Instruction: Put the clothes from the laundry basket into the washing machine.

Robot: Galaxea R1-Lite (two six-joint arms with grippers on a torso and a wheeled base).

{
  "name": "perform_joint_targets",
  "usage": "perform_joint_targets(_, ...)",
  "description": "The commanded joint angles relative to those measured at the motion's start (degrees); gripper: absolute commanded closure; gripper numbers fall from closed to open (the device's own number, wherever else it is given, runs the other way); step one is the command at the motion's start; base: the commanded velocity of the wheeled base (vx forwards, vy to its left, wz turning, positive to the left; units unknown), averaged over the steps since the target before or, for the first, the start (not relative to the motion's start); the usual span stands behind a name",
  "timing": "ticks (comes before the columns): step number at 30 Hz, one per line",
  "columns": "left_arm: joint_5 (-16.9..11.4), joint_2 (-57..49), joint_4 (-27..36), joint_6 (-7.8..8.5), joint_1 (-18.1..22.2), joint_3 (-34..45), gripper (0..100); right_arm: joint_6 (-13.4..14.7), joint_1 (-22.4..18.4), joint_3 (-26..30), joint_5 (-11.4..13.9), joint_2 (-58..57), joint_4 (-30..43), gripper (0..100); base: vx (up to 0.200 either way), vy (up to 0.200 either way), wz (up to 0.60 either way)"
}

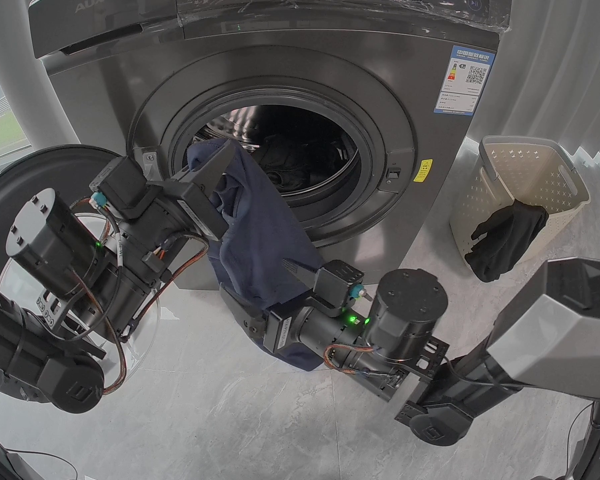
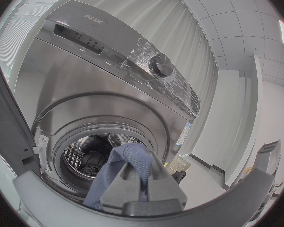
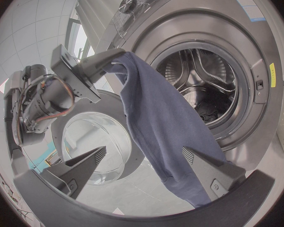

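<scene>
Navy garment: hangs in front of the open mouth of the washing machine, its top corner held high by the left gripper at the left part of the opening, the rest draping down toward the floor
Left gripper: level with the upper part of the opening; its fingers are pressed together on the top fold of the navy garment, which bunches over their tips
Right gripper: low, in front of the machine and below the opening; its fingers are spread wide, with the lower part of the navy garment hanging between them and lying against one finger, not clamped
Drum: shiny metal, with dark clothes lying at its bottom
Door: swung open to the left of the machine, behind the left arm
Laundry basket: pale plastic, standing on the floor near the machine's right side
Black garment: draped over the front rim of the laundry basket, most of it hanging down the outside wall
Floor: grey marbled tiles
</scene>
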Motion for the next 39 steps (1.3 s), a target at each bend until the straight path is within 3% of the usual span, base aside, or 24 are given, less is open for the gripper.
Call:
perform_joint_targets(1, 0.0, -0.3, 0.0, -0.02, 0.1, 0.1, 100, 0.0, -0.7, -3.6, -0.1, 4.7, 0.3, 0, 0.0, 0.0, 0.0)
perform_joint_targets(19, 0.1, -0.2, 0.0, -0.02, 0.6, 0.1, 100, 0.0, -2.2, -12.3, -0.4, 11.2, 1.2, 0, 0.0, 0.0, 0.0)
perform_joint_targets(24, 0.1, -0.5, 0.0, -0.11, 0.7, 0.1, 100, -0.1, -2.7, -13.8, -2.3, 13.0, 1.2, 0, 0.0, 0.0, 0.0)
perform_joint_targets(33, 0.1, -0.6, 0.0, -0.9, 0.7, 0.3, 100, -0.4, -4.1, -13.9, -3.6, 13.4, 1.1, 0, 0.0, 0.0, 0.0)
perform_joint_targets(39, 0.1, -0.5, 0.0, -0.98, 0.7, 0.4, 100, -0.5, -7.8, -9.7, -3.7, 8.2, 1.2, 0, 0.0, 0.0, 0.0)
